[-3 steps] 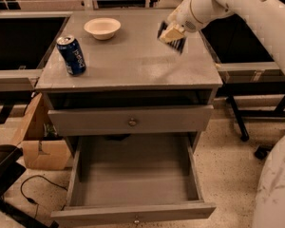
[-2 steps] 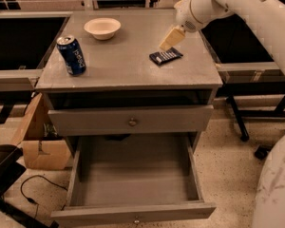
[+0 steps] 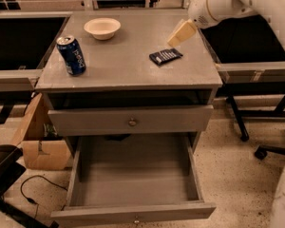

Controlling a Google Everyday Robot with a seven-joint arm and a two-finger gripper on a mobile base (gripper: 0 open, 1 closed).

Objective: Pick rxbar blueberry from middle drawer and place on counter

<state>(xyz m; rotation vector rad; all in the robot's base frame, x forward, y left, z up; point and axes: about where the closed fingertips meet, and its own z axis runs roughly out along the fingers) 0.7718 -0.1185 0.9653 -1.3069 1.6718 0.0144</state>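
Observation:
The rxbar blueberry [image 3: 166, 56], a flat dark navy wrapper with white print, lies free on the right part of the counter [image 3: 123, 63]. My gripper [image 3: 182, 33], with cream fingers, hangs just above and to the right of the bar, apart from it, open and empty. The middle drawer [image 3: 133, 214], the lowest one, is pulled fully out, and its grey floor shows nothing inside.
A blue Pepsi can [image 3: 71, 56] stands at the counter's left edge and a white bowl [image 3: 102, 28] sits at the back. The upper drawer [image 3: 131, 121] is shut. A cardboard box [image 3: 42, 148] and a cable lie on the floor at left; black tables flank the cabinet.
The gripper lowered the bar onto the counter, let it go, and has lifted up and to the right. The bar now lies flat on its own.

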